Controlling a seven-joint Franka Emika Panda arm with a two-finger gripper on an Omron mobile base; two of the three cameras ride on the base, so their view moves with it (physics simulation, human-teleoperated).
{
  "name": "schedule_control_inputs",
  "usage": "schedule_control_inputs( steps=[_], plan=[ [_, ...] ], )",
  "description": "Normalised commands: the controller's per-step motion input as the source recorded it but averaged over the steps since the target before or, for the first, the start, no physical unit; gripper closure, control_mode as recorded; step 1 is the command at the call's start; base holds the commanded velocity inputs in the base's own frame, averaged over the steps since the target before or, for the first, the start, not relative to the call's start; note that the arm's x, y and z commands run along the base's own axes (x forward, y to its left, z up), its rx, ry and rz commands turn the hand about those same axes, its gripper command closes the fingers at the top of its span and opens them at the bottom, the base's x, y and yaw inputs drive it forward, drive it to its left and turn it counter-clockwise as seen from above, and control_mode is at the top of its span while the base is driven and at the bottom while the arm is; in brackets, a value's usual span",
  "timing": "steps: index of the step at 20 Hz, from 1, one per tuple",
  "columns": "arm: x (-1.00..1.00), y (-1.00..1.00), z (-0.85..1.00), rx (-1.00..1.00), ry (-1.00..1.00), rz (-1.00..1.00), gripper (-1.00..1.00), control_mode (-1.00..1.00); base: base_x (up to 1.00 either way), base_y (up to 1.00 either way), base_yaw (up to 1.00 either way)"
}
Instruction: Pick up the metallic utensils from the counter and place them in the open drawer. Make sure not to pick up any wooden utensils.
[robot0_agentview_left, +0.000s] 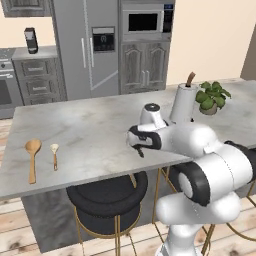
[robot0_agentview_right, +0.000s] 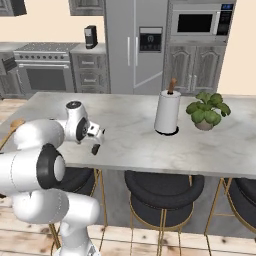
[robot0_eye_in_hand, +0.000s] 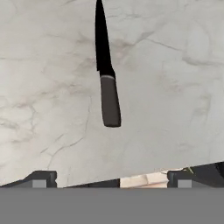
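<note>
A slim dark knife with a grey handle lies flat on the light marbled counter, in the upper middle of the hand view, handle end toward my fingers. My gripper hovers over the counter's front edge, open, jaws wide apart with nothing between them. It also appears as the gripper and the gripper in the base views. At the counter's left lie a large tan wooden spoon and a shorter wooden utensil with a cream head. The open drawer is out of view.
A white paper towel roll and a potted plant stand on the counter to the right. Black round stools with gold legs sit under the counter's front edge. Fridge, oven and cabinets line the far wall.
</note>
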Motion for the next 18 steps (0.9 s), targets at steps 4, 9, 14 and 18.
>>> schedule_control_inputs(
  steps=[4,9,14,18],
  plan=[
    [0.53,0.0,-0.58,0.01,0.1,0.11,-1.0,-1.0,0.0,0.0,0.0],
    [0.58,0.0,-0.39,0.0,0.23,0.04,-1.0,-1.0,0.0,0.0,0.0],
    [0.27,0.0,-0.24,0.0,0.14,0.0,-1.0,-1.0,0.0,0.0,0.0],
    [0.12,0.11,-0.3,0.0,0.0,0.03,-1.0,-1.0,0.0,0.0,0.0]
  ],
)
